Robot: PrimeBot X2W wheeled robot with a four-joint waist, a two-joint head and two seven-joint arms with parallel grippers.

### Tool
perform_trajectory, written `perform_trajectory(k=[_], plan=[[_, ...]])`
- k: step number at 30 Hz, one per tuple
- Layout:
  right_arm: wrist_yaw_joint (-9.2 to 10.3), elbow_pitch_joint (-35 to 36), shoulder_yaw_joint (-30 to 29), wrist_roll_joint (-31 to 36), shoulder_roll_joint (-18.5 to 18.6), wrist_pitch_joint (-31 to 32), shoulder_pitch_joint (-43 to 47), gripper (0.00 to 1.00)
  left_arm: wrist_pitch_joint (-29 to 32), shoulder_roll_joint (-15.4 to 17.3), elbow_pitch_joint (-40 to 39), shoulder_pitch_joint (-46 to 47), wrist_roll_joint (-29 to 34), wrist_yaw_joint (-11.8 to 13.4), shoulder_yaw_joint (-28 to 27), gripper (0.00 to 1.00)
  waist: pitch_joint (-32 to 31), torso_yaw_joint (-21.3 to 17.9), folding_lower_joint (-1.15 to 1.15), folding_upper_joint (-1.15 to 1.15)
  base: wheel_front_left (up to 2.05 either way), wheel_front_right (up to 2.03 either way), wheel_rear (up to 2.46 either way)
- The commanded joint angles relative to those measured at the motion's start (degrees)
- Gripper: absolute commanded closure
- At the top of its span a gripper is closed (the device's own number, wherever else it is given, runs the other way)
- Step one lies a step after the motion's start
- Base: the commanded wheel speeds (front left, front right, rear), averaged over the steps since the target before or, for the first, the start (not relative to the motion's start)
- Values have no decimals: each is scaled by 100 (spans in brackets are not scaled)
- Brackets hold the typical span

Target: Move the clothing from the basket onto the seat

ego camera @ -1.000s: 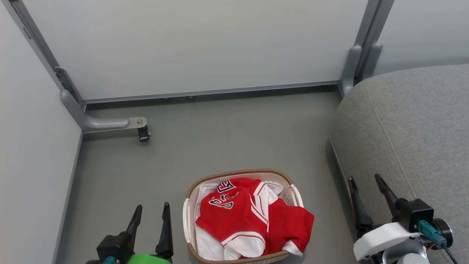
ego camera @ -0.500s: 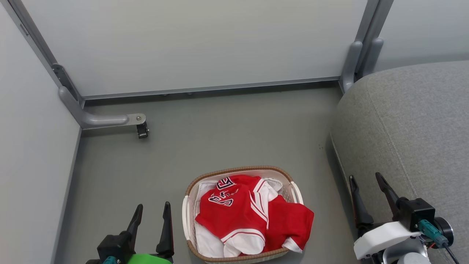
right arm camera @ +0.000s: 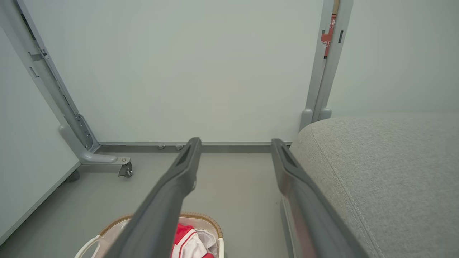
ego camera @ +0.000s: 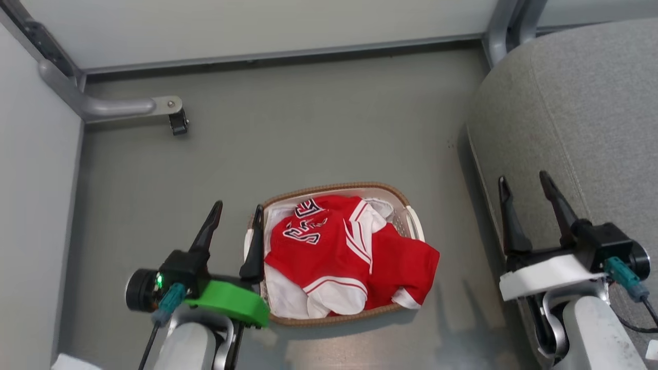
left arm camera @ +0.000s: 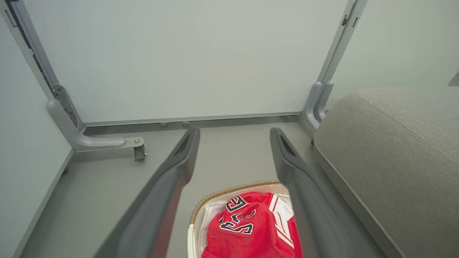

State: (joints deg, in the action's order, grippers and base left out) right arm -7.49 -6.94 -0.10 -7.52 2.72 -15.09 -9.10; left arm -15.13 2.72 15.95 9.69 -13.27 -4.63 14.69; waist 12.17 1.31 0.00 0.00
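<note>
The white basket (ego camera: 415, 222) with its brown woven rim stands on the floor and holds the clothing. A red jersey (ego camera: 313, 246) with black-white lettering lies on top; a plainer red garment (ego camera: 411, 267) hangs over the basket's right rim. My left gripper (ego camera: 238, 209) is open just left of the basket, one finger near the rim. My right gripper (ego camera: 522, 181) is open over the left edge of the grey seat (ego camera: 591, 118). The left wrist view has the jersey (left arm camera: 247, 229) and basket (left arm camera: 215, 197) low between the fingers; the right wrist view has the basket (right arm camera: 118, 220) and seat (right arm camera: 387, 168).
Pale partition walls stand at the back and left. A grey metal foot with a small black caster (ego camera: 178, 123) rests on the grey floor at the far left. A grey post (ego camera: 501, 25) stands by the seat's far corner. Open floor lies beyond the basket.
The head camera has tilted down, so the whole scene has shifted up. Both arms have come further into view, and the left gripper now stands right beside the basket's left rim.
</note>
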Motion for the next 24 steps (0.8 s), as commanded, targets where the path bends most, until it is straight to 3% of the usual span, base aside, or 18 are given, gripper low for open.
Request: perform_trajectory(k=[1, 6, 11, 24], plan=[[0, 71, -55, 32, 31, -12, -210, 0, -4, 30, 70, 341, 127, -48, 83, 0, 966, -208, 0, 0, 0, 0, 0], [0, 330, -220, -72, 29, -12, -915, 0, -4, 33, 566, 1450, 540, -166, 382, 0, 2035, -468, 0, 0, 0, 0, 0], [0, 561, -318, -183, 24, -12, -1376, 0, -5, 35, 1252, 2301, 549, -210, 591, 0, 2737, -650, 0, 0, 0, 0, 0], [0, 984, -235, -571, 23, -12, -1965, 0, -3, 42, 3517, 3601, 604, -221, 1331, 0, 3747, -1203, 0, 0, 0, 0, 0]])
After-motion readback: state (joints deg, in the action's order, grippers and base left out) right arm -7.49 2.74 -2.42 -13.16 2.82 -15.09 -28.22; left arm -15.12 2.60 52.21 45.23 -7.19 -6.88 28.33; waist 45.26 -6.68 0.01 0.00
